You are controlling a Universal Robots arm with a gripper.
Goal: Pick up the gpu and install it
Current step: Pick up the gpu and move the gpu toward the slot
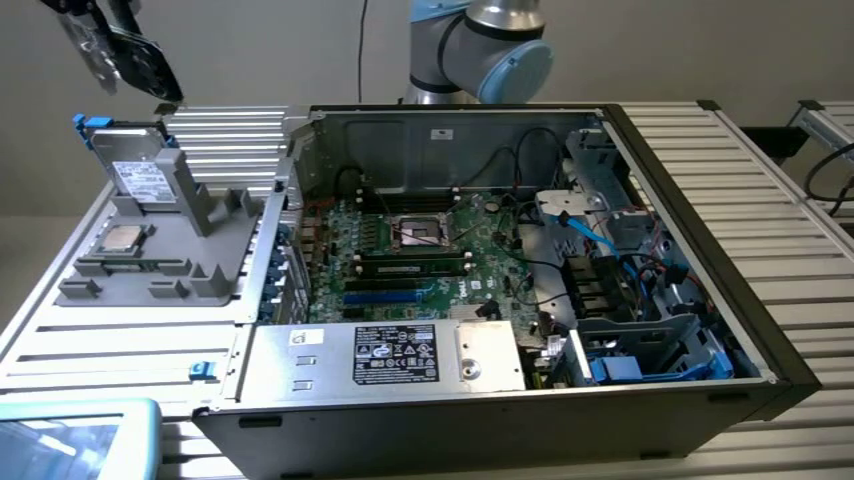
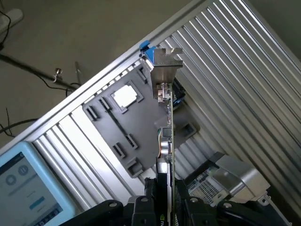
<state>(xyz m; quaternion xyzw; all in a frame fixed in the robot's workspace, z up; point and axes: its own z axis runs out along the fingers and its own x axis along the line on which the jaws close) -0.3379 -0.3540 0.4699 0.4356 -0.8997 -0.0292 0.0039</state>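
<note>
My gripper point(image 2: 165, 195) is shut on the gpu point(image 2: 166, 127), which I see edge-on in the wrist view: a thin green card with its silver end bracket point(image 2: 165, 66) pointing away from the fingers. In the exterior view the gripper point(image 1: 104, 30) hangs high at the far left, above the table, with the gpu's black cooler point(image 1: 144, 62) showing below it. The card is lifted well clear of the grey parts holder point(image 1: 160, 250). The open computer case point(image 1: 747, 330) with its green motherboard point(image 1: 414, 250) lies to the exterior view's right of the gripper.
On the grey parts holder point(image 2: 120, 129) stand a silver boxy drive point(image 1: 140, 175) and a square processor chip point(image 1: 123, 237). A memory stick point(image 1: 416, 268) sits on the motherboard. A light-blue tablet point(image 1: 67, 440) lies at the near left corner. The ribbed metal table point(image 1: 774, 180) surrounds the case.
</note>
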